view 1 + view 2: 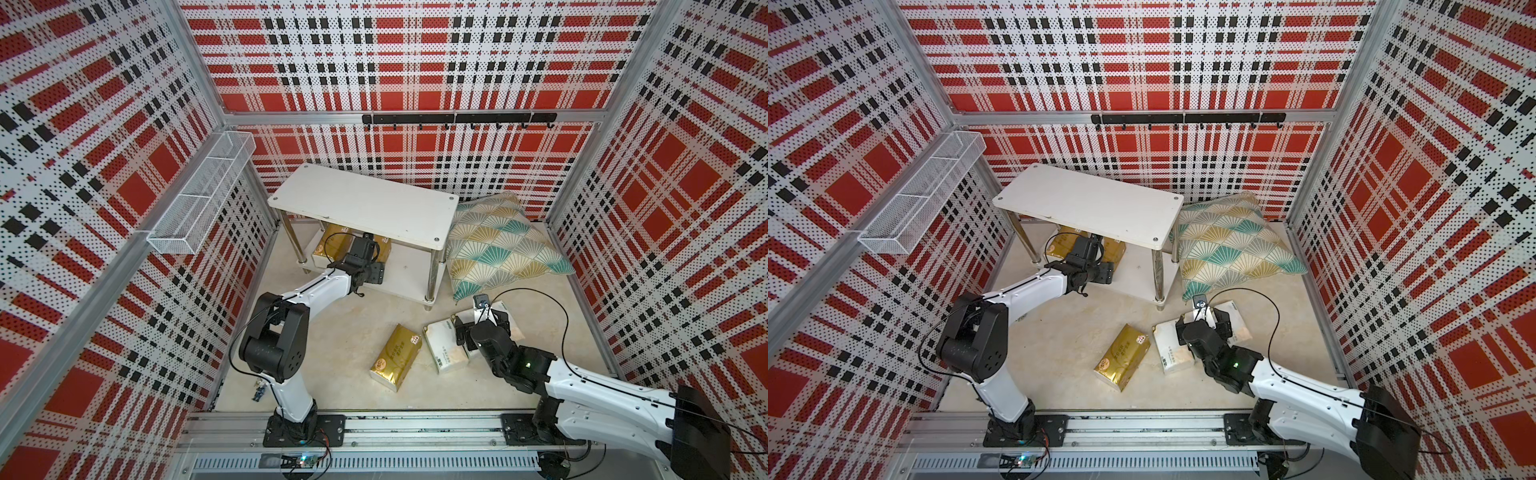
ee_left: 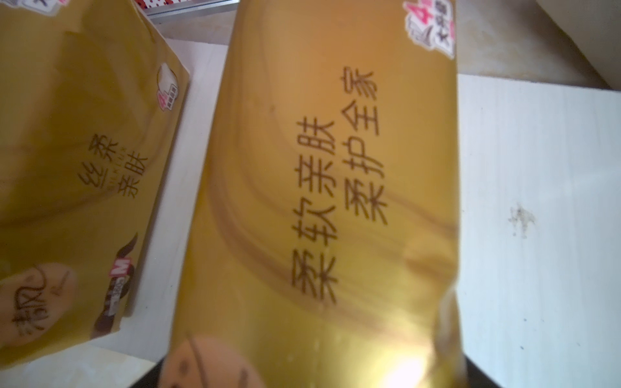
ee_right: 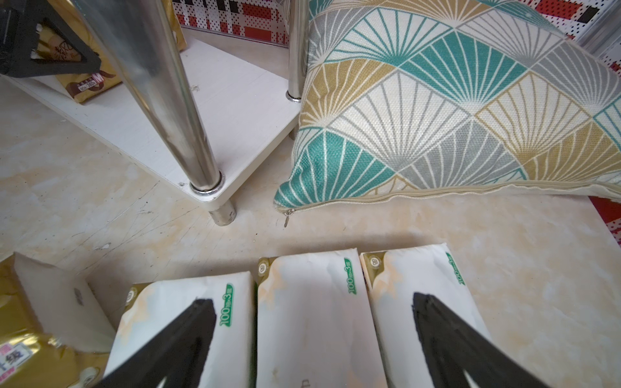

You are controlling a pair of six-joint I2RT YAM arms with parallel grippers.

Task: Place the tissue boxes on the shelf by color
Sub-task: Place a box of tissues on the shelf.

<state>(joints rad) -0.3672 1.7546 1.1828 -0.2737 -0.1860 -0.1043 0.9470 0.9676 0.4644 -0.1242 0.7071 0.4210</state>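
Gold: two packs [image 2: 336, 201] sit on shelf [image 1: 365, 203], lower board. Third gold pack [image 1: 397, 357] and three white packs [image 3: 312, 268] wait on counter [image 1: 353, 324]. Left tool [image 1: 365, 251] grip unclear; right tool [image 3: 312, 302] agape, empty, above whites.

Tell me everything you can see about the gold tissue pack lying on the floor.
The gold tissue pack is a soft brick in shiny gold wrap, round logo at its near end, small red-and-white label at the far end. It lies flat and askew on the beige floor, before the shelf, close beside a white pack.
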